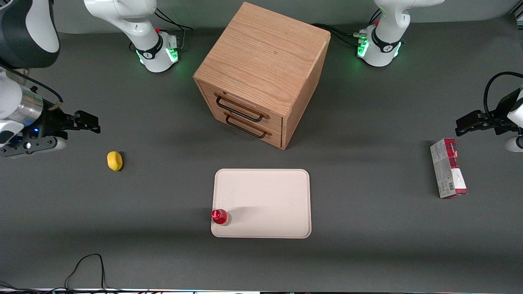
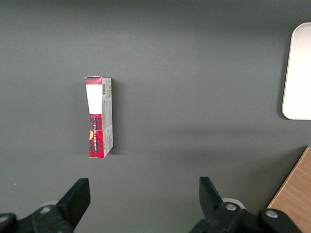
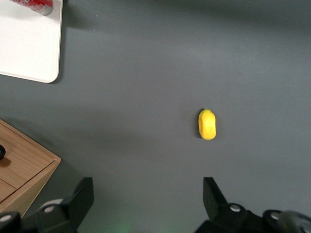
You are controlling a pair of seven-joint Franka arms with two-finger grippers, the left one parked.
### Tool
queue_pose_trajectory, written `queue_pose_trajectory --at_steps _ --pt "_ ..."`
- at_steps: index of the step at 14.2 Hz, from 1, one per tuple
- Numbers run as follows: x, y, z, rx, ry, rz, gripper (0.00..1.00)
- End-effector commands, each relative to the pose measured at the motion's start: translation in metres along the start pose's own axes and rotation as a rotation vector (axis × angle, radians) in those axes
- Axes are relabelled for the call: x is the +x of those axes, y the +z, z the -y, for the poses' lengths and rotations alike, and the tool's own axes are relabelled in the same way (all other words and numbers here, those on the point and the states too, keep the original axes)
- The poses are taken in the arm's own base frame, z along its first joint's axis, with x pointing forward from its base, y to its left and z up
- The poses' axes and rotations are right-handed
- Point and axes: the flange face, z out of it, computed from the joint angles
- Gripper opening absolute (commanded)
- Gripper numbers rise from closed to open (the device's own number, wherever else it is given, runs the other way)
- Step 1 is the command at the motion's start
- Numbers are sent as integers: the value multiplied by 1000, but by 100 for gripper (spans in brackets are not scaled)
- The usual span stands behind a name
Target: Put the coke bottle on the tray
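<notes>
The coke bottle (image 1: 220, 217), small and red with a red cap, stands upright on the cream-beige tray (image 1: 265, 196), at the tray's corner nearest the front camera on the working arm's side. A part of it shows in the right wrist view (image 3: 34, 6) on the tray (image 3: 26, 43). My right gripper (image 1: 88, 122) is open and empty, high over the working arm's end of the table, well away from the tray. Its fingers (image 3: 80, 196) stand wide apart over bare table.
A yellow lemon (image 1: 115, 160) lies on the table near my gripper; it also shows in the right wrist view (image 3: 207, 124). A wooden drawer cabinet (image 1: 261, 73) stands farther from the front camera than the tray. A red-and-grey carton (image 1: 448, 168) lies toward the parked arm's end.
</notes>
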Motion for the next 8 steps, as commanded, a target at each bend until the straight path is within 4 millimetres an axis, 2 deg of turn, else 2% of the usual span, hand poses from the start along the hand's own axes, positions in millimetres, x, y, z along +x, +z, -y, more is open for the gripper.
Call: queue_pose_trajectory --at_steps 1,5,8 --pt "-6 -3 4 16 -22 -25 100" --pt "-5 -11 25 15 -43 -37 100" --pt "-7 -17 11 15 -24 -36 100"
